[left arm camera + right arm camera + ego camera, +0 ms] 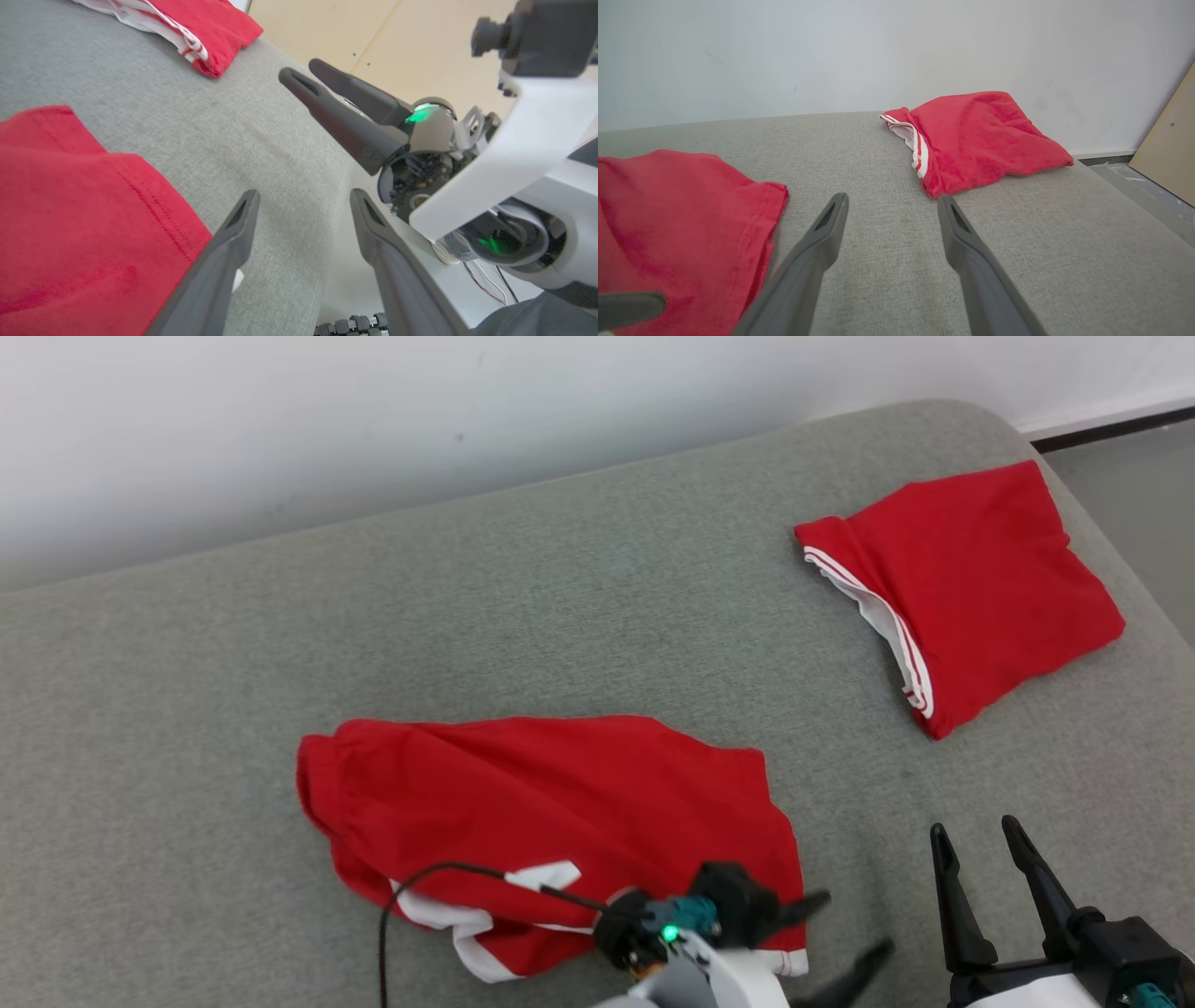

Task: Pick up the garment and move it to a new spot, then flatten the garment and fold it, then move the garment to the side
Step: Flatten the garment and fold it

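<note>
The garment (551,812) is a red shirt with white trim, lying loosely rumpled on the grey cushion (607,597) near its front. It also shows at the left of the left wrist view (70,210) and of the right wrist view (677,219). My left gripper (854,924) hovers at the garment's right lower corner, open, with nothing between its fingers (303,196). To the right of it, my right gripper (976,831) stands open over bare cushion (892,200), apart from the garment.
A second red garment (962,588) with white-striped trim lies folded at the cushion's far right corner (980,135). A white wall runs behind the cushion. Floor and a tan board (1167,140) lie beyond the right edge. A black cable (392,905) loops over the garment's front.
</note>
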Motion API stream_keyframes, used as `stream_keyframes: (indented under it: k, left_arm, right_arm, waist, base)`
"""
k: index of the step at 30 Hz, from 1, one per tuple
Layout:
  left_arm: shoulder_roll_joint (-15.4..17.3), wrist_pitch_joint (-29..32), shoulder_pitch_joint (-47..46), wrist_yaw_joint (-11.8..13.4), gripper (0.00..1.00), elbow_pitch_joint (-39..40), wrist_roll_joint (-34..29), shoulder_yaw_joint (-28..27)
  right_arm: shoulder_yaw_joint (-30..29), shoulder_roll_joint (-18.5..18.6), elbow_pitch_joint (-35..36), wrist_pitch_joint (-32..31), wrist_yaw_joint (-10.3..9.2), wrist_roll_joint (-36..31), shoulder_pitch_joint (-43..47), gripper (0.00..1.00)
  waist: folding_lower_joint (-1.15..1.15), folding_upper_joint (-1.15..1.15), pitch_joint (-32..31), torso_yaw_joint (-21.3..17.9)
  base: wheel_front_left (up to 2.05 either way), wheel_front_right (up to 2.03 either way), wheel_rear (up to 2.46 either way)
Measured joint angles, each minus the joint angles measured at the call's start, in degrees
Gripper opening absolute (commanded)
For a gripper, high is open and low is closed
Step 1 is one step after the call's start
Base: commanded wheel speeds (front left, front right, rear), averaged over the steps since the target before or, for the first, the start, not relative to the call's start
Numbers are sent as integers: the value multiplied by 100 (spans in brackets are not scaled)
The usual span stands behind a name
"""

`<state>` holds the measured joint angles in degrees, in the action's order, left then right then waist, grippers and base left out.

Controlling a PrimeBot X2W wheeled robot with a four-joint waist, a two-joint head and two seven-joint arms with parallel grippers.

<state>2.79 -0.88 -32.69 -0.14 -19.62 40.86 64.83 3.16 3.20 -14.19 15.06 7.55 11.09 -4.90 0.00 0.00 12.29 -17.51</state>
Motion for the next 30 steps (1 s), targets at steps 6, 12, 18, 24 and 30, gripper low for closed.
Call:
stream_keyframes:
  k: [6, 12, 18, 24, 30]
  left_arm:
    - [360, -391, -232, 375, 100, 285, -86, -474]
    - [1319, -615, -122, 820, 100, 953, -55, -1115]
    - [2450, -698, 425, 1213, 100, 1328, 113, -1715]
    - [2996, -888, 925, 1463, 100, 1449, 468, -2219]
    - [2971, -869, 1059, 1220, 100, 1371, 788, -2249]
  right_arm:
    - [-103, -3, 25, 0, 0, -34, 94, 100]
    - [-120, 14, 46, 0, 0, -49, 183, 100]
    - [-126, 68, 96, 0, 0, -49, 275, 100]
    - [-145, 107, 123, 0, 0, -48, 293, 100]
    - [-123, 143, 123, 0, 0, -48, 261, 100]
  waist:
    - [0, 0, -142, 247]
    - [0, 0, -363, 473]
    - [0, 0, -429, 611]
    - [0, 0, -309, 650]
    - [0, 0, -224, 667]
  base:
    - [0, 0, 0]
    - [0, 0, 0]
    - [0, 0, 0]
    - [0, 0, 0]
    - [0, 0, 0]
